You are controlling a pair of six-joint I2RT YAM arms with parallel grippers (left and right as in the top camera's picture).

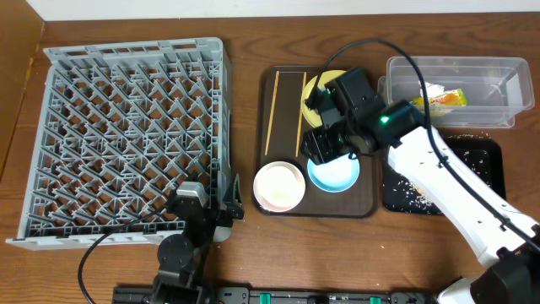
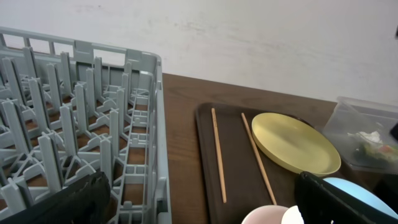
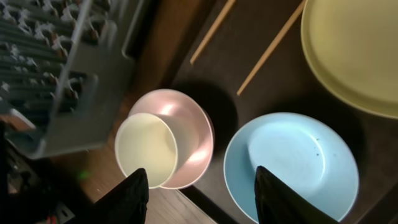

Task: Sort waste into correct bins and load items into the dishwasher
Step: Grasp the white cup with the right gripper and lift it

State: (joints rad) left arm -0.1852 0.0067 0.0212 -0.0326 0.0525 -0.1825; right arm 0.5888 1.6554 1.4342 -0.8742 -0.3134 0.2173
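As right claw (image 3: pixel 202 196) gapes over blue plate (image 3: pixel 292 162), left claw (image 2: pixel 199 205) wide; wooden table (image 1: pixel 243 101)

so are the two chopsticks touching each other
Apart. The left wrist view shows the left-hand chopstick and the right-hand chopstick lying side by side with bare tray between them all along.

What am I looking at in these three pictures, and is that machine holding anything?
Two robot arms at a table. One picture looks down from above; the others come from cameras on each wrist. The right claw hovers open over a blue plate on a dark tray, beside a yellow plate, two chopsticks and a pink bowl with a cream cup inside. The left claw sits open near the grey dish rack. Neither holds anything.
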